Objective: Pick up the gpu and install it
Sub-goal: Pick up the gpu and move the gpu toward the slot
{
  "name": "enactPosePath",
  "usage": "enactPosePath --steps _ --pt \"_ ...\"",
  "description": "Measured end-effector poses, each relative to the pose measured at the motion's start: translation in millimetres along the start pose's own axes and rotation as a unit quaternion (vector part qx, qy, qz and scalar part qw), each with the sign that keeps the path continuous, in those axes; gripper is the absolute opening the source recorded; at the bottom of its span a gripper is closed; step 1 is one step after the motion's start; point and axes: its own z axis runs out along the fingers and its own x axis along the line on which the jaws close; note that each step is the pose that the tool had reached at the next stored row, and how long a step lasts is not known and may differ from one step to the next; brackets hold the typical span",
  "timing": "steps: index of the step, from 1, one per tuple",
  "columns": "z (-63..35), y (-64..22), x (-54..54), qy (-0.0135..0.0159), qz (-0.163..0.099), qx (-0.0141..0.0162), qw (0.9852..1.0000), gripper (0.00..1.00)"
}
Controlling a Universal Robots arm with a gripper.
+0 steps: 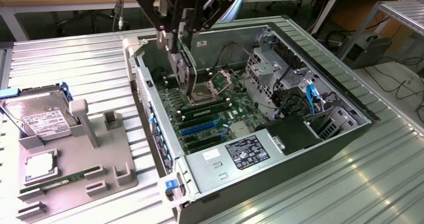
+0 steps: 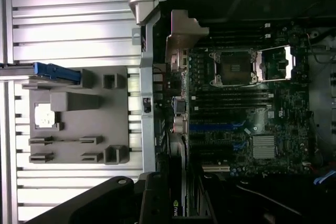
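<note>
Broadly, a ribbed metal bench (image 1: 371,184) is spreading beneath everything, well below the pincer. An open computer case (image 1: 311,50) is lying on its side on it, directly under the pincer, with its interior facing up. A grey holder tray (image 1: 112,169) is sitting on the bench just beside the case, on the exterior view's left of the pincer and well apart from it. Inside the case, the green motherboard (image 1: 212,119) is showing straight below the pincer, and a boxy power supply (image 1: 242,152) with a white label is sitting farther off, toward the near end of the case. A silver labelled hard drive (image 1: 39,117) is standing in the tray at its far left end. The gpu (image 1: 182,72) is hanging upright from the pincer, its lower end reaching down inside the case above the motherboard, near the case's rear wall. Whether it is touching the board cannot be told. The pincer (image 1: 180,35) is gripping the gpu by its upper edge, fingers closed against both flat faces. Beside the card's lower end, the open processor socket (image 1: 202,87) is showing with its metal frame raised. In the tray, a square processor chip (image 1: 39,167) and a narrow green RAM stick (image 1: 56,183) are lying well away from the pincer.
</note>
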Motion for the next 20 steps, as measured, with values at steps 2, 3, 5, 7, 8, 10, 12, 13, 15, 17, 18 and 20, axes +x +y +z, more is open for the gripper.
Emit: enactPosePath --steps 2,3,5,7,8,10,12,13,15,17,18,20 --pt "2.7 0.4 -11.3 0.0001 0.0 0.0003 1.0 0.26" --pt "4.2 0.5 -16.6 0.0002 0.0 0.0006 1.0 0.26" --pt "7.7 1.0 -27.1 0.0001 0.0 0.0019 1.0 0.26" --pt "10.8 1.6 -36.2 0.0 0.0 0.0036 1.0 0.26" --pt "12.5 1.8 -41.1 0.0 0.0 0.0043 1.0 0.26" --pt "15.6 2.1 -50.0 0.0 0.0 0.0053 1.0 0.26" --pt "18.7 2.3 -59.1 0.0 0.0 0.0056 1.0 0.26" --pt "20.5 2.3 -63.2 0.0 0.0 0.0056 1.0 0.26" --pt "23.9 2.3 -70.4 0.0 0.0 0.0056 1.0 0.26" --pt "27.1 2.1 -75.1 0.0 0.0 0.0055 1.0 0.26" --pt "29.1 2.0 -77.6 0.0 0.0 0.0055 1.0 0.26" --pt "32.9 1.9 -82.3 0.0 0.0 0.0056 1.0 0.26"
